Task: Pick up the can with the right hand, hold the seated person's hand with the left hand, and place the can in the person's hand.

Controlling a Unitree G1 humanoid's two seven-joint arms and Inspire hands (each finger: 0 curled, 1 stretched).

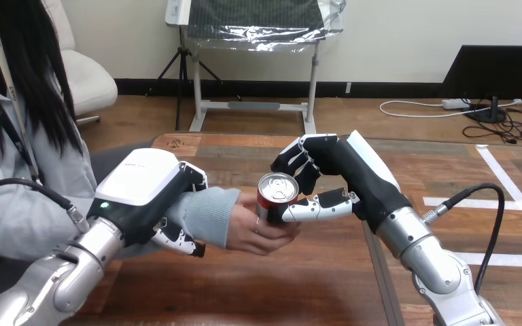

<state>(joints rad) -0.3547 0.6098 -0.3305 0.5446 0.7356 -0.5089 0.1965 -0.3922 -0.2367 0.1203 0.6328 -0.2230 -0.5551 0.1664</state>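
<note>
Handover step: can (pixel 276 195) sits in the person's hand (pixel 255 234) over the counter (pixel 279 288), with your right hand (pixel 343 170) clamped on it. Left hand (pixel 143 187) curls round the person's sleeved wrist. Next, you spread the right fingers and back off cleanly.

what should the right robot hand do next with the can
Probably open and let go: the can already sits in the person's hand, which cups its lower part, while the right robot hand pinches it.
</note>
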